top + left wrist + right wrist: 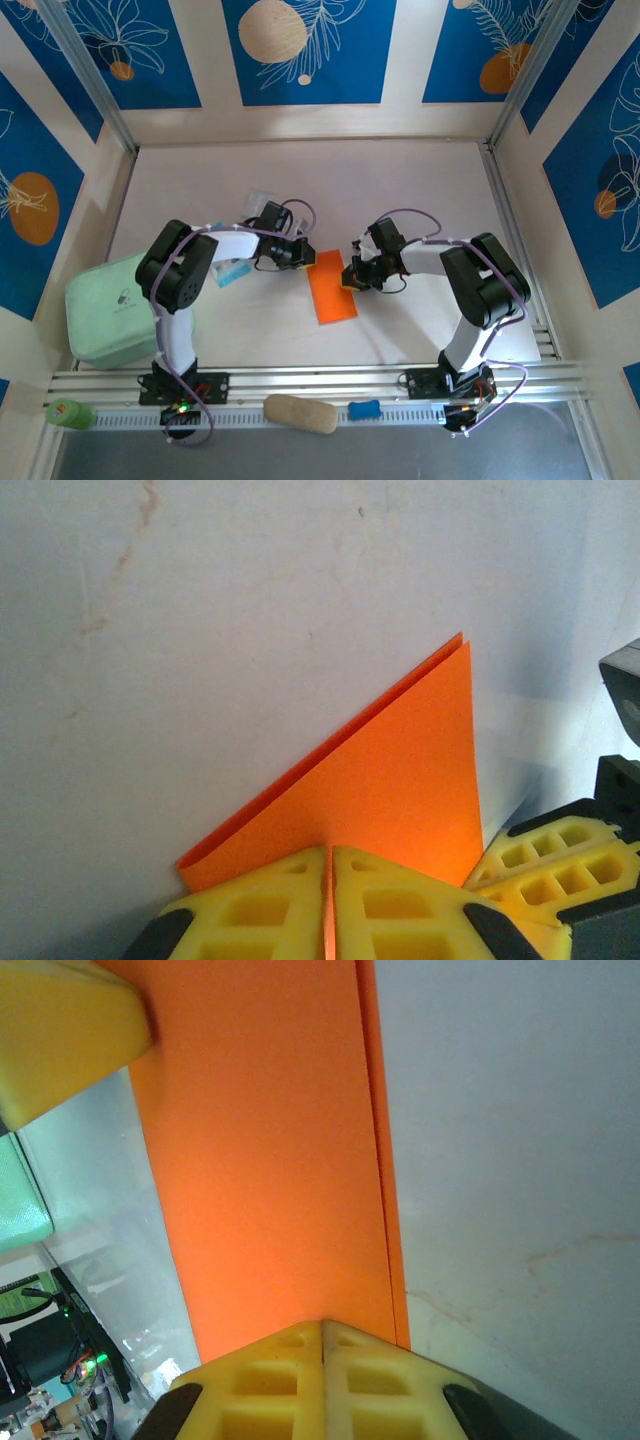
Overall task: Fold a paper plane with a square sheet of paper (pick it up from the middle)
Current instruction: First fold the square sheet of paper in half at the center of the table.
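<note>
Sheet of paper (331,290) on table (300,180) ctr, btwn L gripper (306,256) & R gripper (349,276).

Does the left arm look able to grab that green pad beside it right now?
Probably not yet: its jaws are only slightly open at the orange paper, so it would have to open them wider first. Otherwise the pad lies close beside its base, with nothing visibly between.

Watching remotely, I see 2 arms. Left arm (185,275), right arm (480,285): white link tubes, bulky rounded black joint housings. Thin purple cable (300,212) looped along each. Black base block (180,385) under each, small green and red lights at left one. Left gripper (328,852), right gripper (322,1326): yellow plastic fingers (400,890), rectangular pocket recesses, dark grey corner patches.
</note>
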Robot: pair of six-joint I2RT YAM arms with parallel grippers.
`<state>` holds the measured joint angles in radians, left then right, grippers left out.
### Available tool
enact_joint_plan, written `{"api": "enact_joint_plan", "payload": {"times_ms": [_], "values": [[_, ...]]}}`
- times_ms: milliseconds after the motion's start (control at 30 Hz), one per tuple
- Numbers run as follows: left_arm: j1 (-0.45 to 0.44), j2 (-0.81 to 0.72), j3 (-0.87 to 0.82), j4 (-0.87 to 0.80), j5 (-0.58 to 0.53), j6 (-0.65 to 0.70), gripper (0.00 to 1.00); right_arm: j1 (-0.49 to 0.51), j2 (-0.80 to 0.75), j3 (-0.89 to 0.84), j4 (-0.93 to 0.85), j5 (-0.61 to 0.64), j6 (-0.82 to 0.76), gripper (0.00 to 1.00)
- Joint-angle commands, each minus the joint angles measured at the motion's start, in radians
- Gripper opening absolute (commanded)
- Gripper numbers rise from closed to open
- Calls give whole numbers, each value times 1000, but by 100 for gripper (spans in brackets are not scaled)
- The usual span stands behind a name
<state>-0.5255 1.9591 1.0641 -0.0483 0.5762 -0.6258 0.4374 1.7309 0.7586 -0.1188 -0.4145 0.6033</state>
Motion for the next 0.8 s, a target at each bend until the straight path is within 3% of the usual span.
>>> {"api": "enact_joint_plan", "payload": {"times_ms": [0,300,767], "values": [[7,27,-25,-39,-22,3,10,-6,18,-29,-93,79,6,4],[25,49,119,-157,-19,61,10,-6,19,-32,-88,80,9,4],[51,72,33,-87,-13,30,10,-8,16,-34,-88,81,9,4]]}}
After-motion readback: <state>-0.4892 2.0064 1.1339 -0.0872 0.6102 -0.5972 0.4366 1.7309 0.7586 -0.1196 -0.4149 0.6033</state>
